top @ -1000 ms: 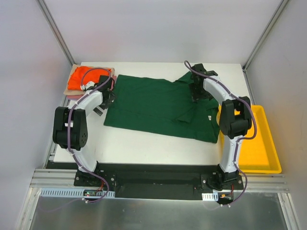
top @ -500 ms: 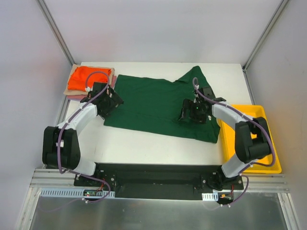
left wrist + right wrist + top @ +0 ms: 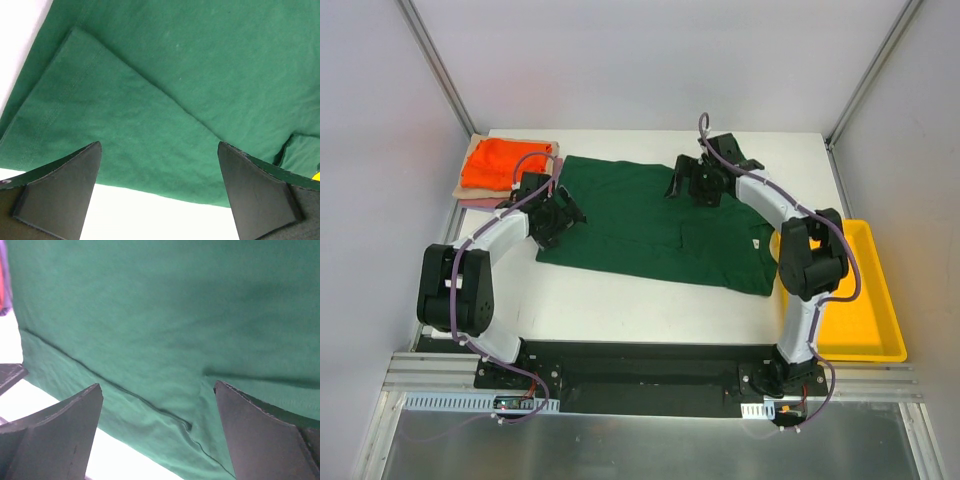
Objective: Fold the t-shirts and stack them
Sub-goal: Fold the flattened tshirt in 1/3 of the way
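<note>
Green t-shirt (image 3: 620, 215) is the one being folded now. The left tool (image 3: 556, 212) is wide open and holds nothing. It hangs just over the left end of the shirt, where a corner flap (image 3: 100, 115) lies folded over as a flat triangle. The right tool (image 3: 695, 183) is wide open too, with nothing in it. It is over the shirt's top edge, near the middle of the frame.

The shirt lies flat on the white table (image 3: 620, 295). At the upper left sits a pile of folded shirts (image 3: 468, 195), with the orange t-shirt (image 3: 500, 160) on top. A yellow tray (image 3: 860, 320) is at the right.

Next, I think, each tool needs to come down, pinch an edge of the green shirt and fold it in half. Then it can go on the pile.
</note>
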Tool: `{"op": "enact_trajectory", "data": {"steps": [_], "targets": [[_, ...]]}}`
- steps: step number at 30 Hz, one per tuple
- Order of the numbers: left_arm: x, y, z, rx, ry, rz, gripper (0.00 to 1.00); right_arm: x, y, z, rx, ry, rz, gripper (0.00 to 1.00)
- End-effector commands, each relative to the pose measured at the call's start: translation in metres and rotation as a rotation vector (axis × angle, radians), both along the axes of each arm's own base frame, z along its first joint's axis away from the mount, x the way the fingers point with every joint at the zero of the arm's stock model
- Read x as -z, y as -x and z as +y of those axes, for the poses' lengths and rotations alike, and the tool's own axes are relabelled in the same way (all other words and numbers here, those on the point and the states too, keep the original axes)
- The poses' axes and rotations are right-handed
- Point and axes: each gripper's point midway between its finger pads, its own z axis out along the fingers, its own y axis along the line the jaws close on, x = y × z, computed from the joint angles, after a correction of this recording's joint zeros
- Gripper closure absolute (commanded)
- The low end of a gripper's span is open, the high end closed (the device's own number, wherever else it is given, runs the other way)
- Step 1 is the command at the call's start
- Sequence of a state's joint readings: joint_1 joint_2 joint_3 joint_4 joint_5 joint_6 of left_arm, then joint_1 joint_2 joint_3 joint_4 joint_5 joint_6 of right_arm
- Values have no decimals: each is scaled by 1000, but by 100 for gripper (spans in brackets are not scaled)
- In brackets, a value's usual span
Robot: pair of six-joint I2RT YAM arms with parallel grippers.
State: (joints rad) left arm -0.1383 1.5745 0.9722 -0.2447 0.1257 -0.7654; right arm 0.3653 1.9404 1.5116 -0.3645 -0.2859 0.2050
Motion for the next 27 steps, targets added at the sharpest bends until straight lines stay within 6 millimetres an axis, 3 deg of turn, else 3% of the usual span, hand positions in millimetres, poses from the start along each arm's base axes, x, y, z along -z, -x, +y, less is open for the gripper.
{"op": "enact_trajectory", "data": {"steps": [1, 4, 6, 10, 14, 17, 20, 27], "targets": [[-41, -24, -3, 37, -18, -137, 1, -23, -6, -6, 6, 54, -41, 4], [-48, -35, -11, 74, 7, -155, 1, -21, 18, -24, 19, 109, -42, 4], [-47, -43, -28, 161, 64, -150, 1, -10, 41, -37, 29, 144, -4, 4], [-21, -50, -47, 213, 129, -70, 1, 30, 87, -65, 60, 222, 106, 4], [5, -38, -48, 210, 83, -9, 1, 65, 119, -81, 44, 269, 210, 4], [27, -11, -38, 189, 48, 57, 1, 83, 141, -89, 36, 290, 267, 4], [42, 24, -29, 180, 27, 113, 1, 83, 161, -96, 27, 289, 276, 4], [63, 130, -6, 112, 13, 221, 1, 78, 208, -105, -25, 270, 279, 4]]}}
